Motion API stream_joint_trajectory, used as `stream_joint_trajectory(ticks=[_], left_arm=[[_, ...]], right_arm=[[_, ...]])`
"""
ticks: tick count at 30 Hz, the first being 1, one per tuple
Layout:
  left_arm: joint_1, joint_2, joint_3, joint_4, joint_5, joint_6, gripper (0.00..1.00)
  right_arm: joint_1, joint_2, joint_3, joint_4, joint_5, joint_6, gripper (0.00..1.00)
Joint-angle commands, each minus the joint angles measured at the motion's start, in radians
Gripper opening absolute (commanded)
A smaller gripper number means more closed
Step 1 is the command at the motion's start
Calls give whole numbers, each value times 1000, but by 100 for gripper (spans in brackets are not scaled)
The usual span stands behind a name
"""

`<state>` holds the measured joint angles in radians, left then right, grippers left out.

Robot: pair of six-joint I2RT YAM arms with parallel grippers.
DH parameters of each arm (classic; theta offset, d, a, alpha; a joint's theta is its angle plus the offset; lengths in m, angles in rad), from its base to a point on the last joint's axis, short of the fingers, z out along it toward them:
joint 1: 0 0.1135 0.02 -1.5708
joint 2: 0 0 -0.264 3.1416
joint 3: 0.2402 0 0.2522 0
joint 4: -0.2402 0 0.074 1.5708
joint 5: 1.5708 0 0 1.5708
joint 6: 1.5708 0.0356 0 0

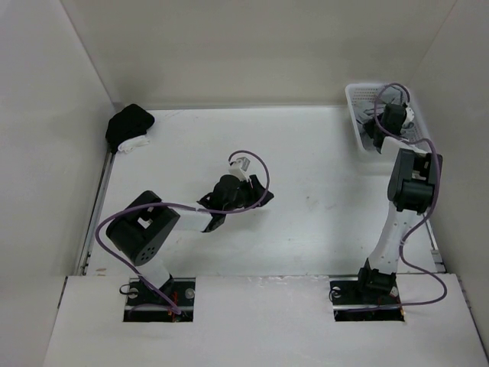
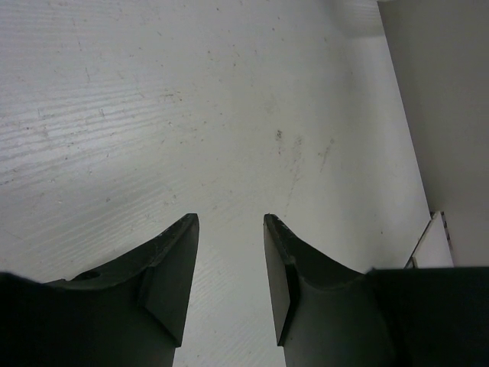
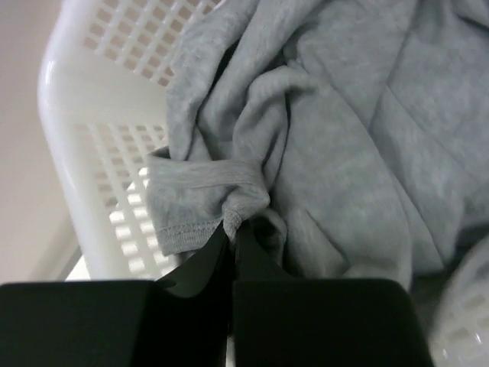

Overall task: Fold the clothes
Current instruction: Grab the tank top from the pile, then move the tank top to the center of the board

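The garment lies bunched in the basket (image 3: 84, 145); the right gripper (image 3: 233, 233) clamps a hemmed fold, visible only from its wrist. The left gripper (image 2: 229, 260) hangs, fingers apart, above the table (image 2: 153, 92).

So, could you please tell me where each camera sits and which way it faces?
Top external: above and behind, looking down on the table; left arm, right arm show.
Left wrist: on the left arm, facing bare table past the open left gripper.
Right wrist: on the right arm, facing into the basket; the right gripper pinches the grey garment.
Shared: top and right wrist show the basket.
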<state>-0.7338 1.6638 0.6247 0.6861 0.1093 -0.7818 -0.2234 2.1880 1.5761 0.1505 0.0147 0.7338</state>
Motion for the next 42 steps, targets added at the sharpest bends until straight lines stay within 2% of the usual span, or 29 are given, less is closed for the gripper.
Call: stream_joint_trajectory(ticks=[1, 5, 7, 10, 13, 16, 21, 25, 29, 32, 35, 37, 40, 42], left_arm=[[-3, -10, 9, 70, 20, -1, 37], [6, -16, -6, 89, 24, -13, 37], [14, -36, -20, 99, 14, -14, 37], [32, -48, -34, 108, 9, -22, 37], [69, -79, -60, 112, 3, -45, 36], [136, -154, -100, 101, -28, -77, 36], [241, -317, -174, 58, -94, -120, 36], [299, -459, -217, 3, -125, -137, 39], [282, -529, -255, -19, -74, -108, 46], [293, -571, -301, -51, -75, -86, 47], [290, -579, -324, -80, -92, -57, 48], [262, -576, -329, -108, -95, -48, 47], [212, -585, -347, -146, -143, -31, 47], [182, -592, -358, -164, -193, -19, 47]], right_arm=[[2, -305, -186, 299, 30, 15, 0], [49, -629, -307, 363, 33, -39, 0], [107, -802, -340, 353, 33, -86, 0], [188, -977, -340, 305, 34, -143, 0], [267, -1097, -314, 249, 28, -177, 0], [399, -1212, -249, 187, 18, -232, 1], [626, -1252, -142, 126, -50, -275, 1], [726, -1206, -160, 159, -143, -245, 2], [743, -1121, -407, 286, -174, -139, 3], [695, -946, -481, 388, -193, -47, 3], [632, -638, -366, 403, -255, -5, 2], [605, -433, -192, 359, -254, -13, 0], [571, -269, 66, 211, -230, -5, 0], [563, -228, 200, 135, -182, -20, 0]])
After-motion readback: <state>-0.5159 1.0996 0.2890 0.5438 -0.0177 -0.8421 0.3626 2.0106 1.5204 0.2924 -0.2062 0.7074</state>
